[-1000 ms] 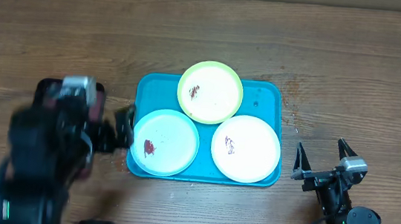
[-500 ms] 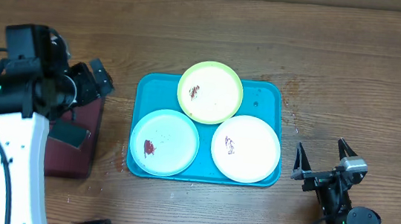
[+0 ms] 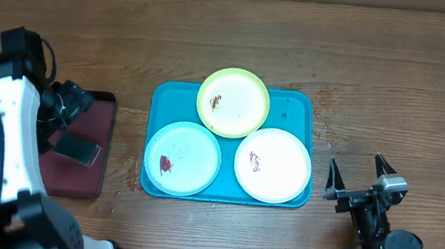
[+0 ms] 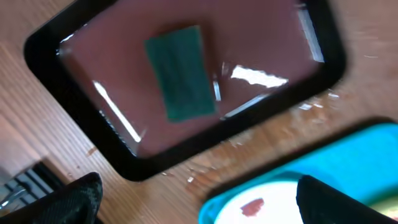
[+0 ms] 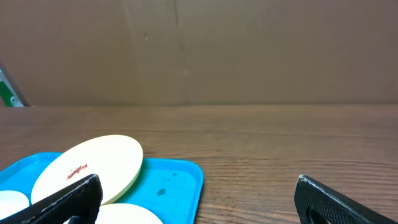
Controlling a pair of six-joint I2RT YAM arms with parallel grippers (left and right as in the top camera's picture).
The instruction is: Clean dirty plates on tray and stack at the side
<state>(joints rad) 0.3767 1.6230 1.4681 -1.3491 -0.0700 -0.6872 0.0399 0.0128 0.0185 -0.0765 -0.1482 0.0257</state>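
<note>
Turquoise tray lay on the wooden table with all three plates on it. The yellow-green plate sat at the far side with its edge overhanging the rim. The light blue plate sat near-left and the white plate near-right, and each was smudged. My left gripper hung over the far end of the dark red tray, fingers spread wide and holding nothing. Through its wrist camera I saw the green sponge lying flat in that tray. My right gripper sat to the right of the turquoise tray, apart from the plates, jaws likewise parted and empty.
</note>
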